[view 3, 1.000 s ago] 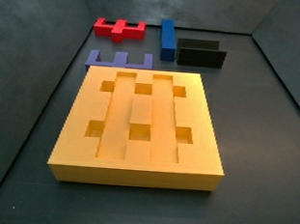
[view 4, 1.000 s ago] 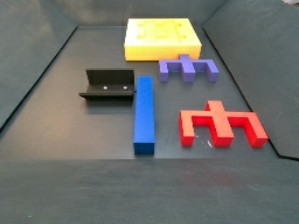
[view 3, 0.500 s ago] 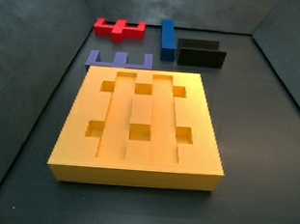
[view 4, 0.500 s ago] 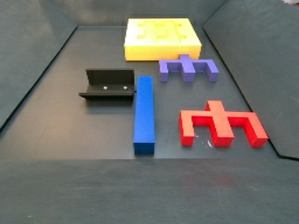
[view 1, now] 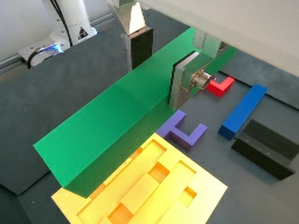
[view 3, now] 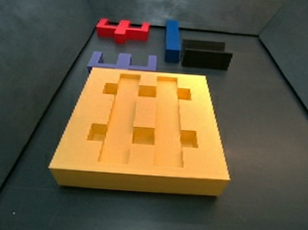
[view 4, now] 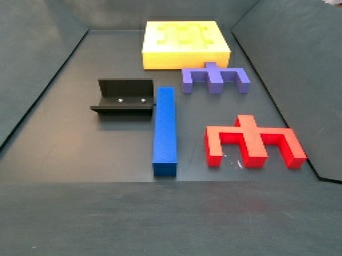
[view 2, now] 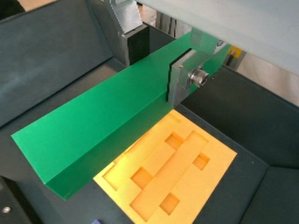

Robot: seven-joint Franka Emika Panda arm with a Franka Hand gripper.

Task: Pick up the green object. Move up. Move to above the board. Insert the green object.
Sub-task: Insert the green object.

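My gripper [view 1: 162, 65] is shut on the green object [view 1: 105, 131], a long plain green bar. In both wrist views the bar runs between the two silver fingers [view 1: 186, 77] and sticks far out to one side. It also shows in a wrist view [view 2: 93, 131], held in the air over the board [view 2: 176, 166], the big yellow-orange slab with square recesses. One end of the bar hangs over the board's corner [view 1: 152, 188]. Neither the gripper nor the green bar shows in the side views, where the board [view 3: 139, 173] lies flat on the dark floor [view 4: 185, 58].
A purple comb-shaped piece [view 3: 123, 61] lies just past the board's far end. A blue bar [view 4: 164, 128], a red piece [view 4: 251, 142] and the dark fixture [view 4: 124, 97] lie beyond it. Grey walls bound the floor.
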